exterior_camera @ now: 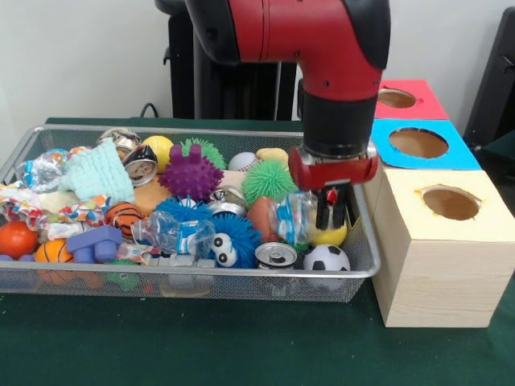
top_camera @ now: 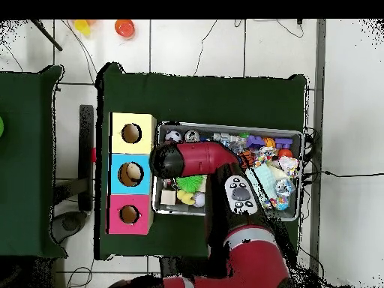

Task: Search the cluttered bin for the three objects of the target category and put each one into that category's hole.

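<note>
Claw [exterior_camera: 334, 215] in bin [exterior_camera: 354, 273], above yellow ball [exterior_camera: 330, 235]

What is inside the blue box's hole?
In the overhead view, a pale object shows inside the blue box through its hole. The front view shows only the box's tan inside, so what the object is cannot be told.

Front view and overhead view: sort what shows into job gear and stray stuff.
Job in hand:
gripper
wire bin and the clutter in it, to be searched
yellow-topped box, blue-topped box, red-topped box, each with a hole

Lying about:
black cable behind the bin
orange object on the floor, seen from overhead
</note>
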`<state>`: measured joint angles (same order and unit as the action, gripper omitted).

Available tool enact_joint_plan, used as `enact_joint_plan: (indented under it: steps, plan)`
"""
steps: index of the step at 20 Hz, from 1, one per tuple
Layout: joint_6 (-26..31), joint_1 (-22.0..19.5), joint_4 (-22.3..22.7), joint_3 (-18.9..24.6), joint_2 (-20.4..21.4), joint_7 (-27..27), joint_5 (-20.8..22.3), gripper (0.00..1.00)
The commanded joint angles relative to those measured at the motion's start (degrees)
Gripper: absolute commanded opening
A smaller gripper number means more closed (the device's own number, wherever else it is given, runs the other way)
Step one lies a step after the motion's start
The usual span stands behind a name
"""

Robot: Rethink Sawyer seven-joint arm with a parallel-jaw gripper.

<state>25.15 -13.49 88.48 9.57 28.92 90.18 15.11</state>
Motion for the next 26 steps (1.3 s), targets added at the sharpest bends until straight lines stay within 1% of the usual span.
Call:
enact_joint_plan:
  steps: [1,7,10,19,26]
  plan:
    - [13.6,-2.5,5.2,4.4,7.2,-2.9,-1.1,0.00]
    - [15.0,-2.8,6.8,5.5,9.5,-1.9,-1.6,0.00]
    - [14.7,-2.9,8.2,5.9,10.9,-1.3,-1.7,0.00]
    - [16.2,-1.5,11.3,5.9,14.6,1.7,-3.8,0.00]
    - [18.5,0.0,11.9,5.2,16.7,2.5,-5.1,0.00]
